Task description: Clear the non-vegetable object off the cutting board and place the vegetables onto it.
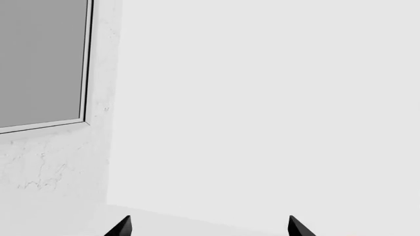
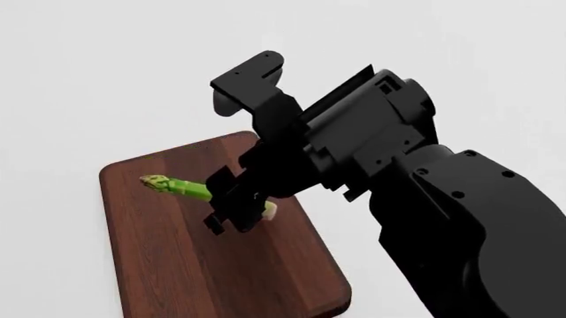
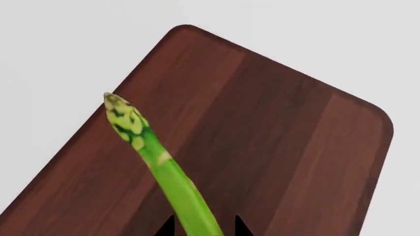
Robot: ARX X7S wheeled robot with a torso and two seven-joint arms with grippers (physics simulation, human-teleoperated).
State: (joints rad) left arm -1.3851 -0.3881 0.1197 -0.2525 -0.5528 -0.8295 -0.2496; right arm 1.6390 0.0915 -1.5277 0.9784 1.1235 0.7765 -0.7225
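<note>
One spear, one board: your right gripper was clamped on the asparagus spear near its pale cut end, which poked out just past the fingers on the side toward the board's right edge. In the right wrist view the green stalk ran out from between the two dark fingertips, its scaly tip over the plank grain. From your head camera, the spear lay across the cutting board in its far half, tip pointing left and stopping short of the left edge; you could not tell whether it rested on the wood or was held just above it. Bare board stretched toward you below the gripper, down to the rounded near-right corner. Plain white tabletop surrounded the board on the left and beyond its far edge. Your right arm filled the right side of that view. Farther off, your left gripper showed only two black tips spread well apart with nothing between them, facing a pale wall and a grey framed panel.
</note>
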